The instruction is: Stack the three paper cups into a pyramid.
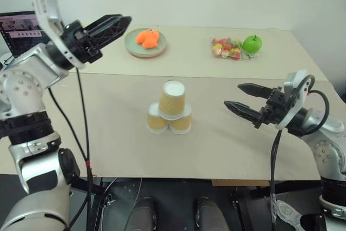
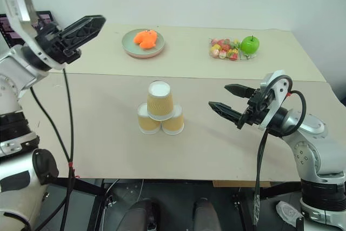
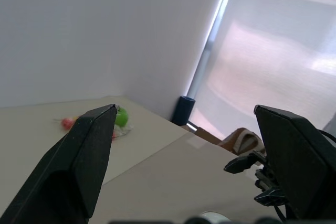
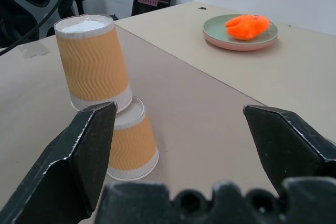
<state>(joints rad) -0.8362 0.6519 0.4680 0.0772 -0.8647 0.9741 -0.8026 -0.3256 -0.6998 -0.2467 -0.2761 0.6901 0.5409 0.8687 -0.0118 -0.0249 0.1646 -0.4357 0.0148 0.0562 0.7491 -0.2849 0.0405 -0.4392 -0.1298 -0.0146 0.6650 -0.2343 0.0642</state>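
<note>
The pyramid [image 1: 170,109] of three paper cups stands at frame centre on the table [image 1: 108,112]. The right claw [image 1: 239,97], released and empty, sits nearer, level at its right. The left claw [image 1: 123,24], also released, hangs high at upper left.

Bright, even light (soft shadows)
</note>
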